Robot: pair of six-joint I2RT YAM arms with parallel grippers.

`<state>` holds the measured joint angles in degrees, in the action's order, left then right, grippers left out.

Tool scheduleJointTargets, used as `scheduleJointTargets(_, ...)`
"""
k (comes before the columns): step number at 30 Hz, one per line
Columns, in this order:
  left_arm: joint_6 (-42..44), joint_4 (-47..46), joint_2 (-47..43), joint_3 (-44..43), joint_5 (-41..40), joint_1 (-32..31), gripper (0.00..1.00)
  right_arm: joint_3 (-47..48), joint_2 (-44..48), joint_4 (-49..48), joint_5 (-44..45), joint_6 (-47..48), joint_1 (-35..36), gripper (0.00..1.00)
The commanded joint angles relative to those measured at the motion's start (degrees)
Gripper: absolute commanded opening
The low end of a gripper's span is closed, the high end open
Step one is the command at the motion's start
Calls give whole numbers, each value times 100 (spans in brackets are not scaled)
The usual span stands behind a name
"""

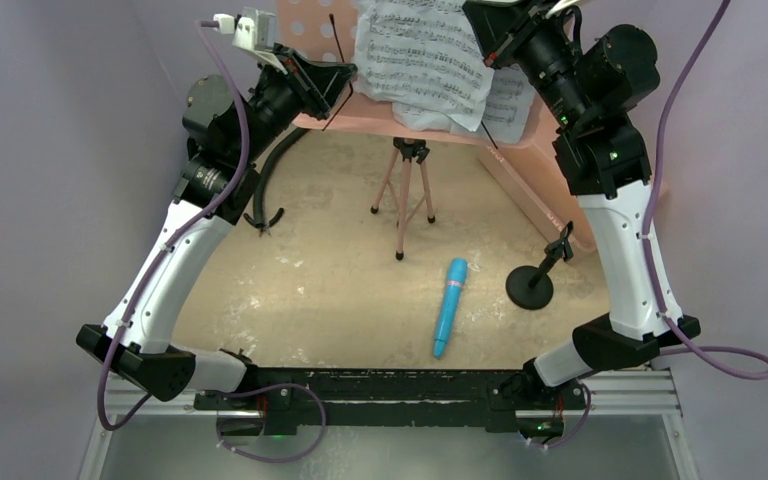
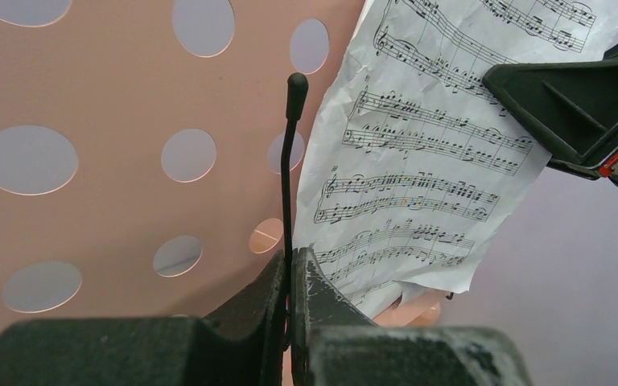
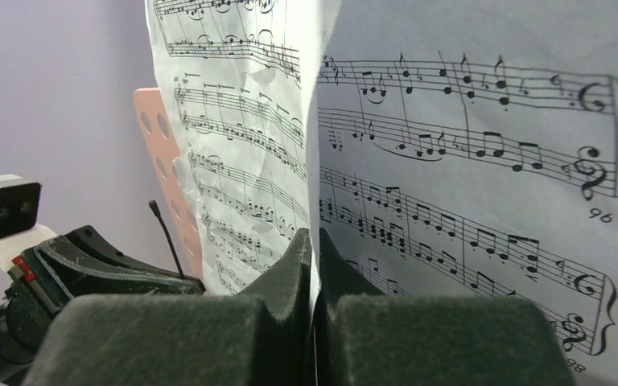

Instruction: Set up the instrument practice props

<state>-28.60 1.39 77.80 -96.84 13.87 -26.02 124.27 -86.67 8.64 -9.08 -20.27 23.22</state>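
Watching the feed, I saw a curved black hose (image 1: 263,195) lying on the sandy tabletop (image 1: 310,280), nearer the bases than the left gripper (image 1: 343,75). A big pink box (image 1: 532,165) sat beneath the right gripper (image 1: 482,42), running rightward.

Left arm (image 1: 175,255) and right arm (image 1: 625,250) both stretch forward, raised, left claw (image 2: 291,261) and right claw (image 3: 314,245) pinched closed.

Blue toy microphone (image 1: 450,307) flat on the table (image 1: 310,280), near the black mic stand (image 1: 532,285).
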Motion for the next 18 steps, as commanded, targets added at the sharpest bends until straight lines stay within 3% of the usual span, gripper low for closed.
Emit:
scheduleJointTargets(1, 127, -719, -326, -78, 15, -26, 0, 20, 180, -432, 338, 32, 42, 0)
scheduleJointTargets(11, -23, -2264, -362, 515, 1234, -26, 0, -46, 123, -507, 194, -81, 86, 0)
scheduleJointTargets(18, 129, -1978, -348, 460, 854, -26, 0, -52, 57, -431, 64, -65, 134, 0)
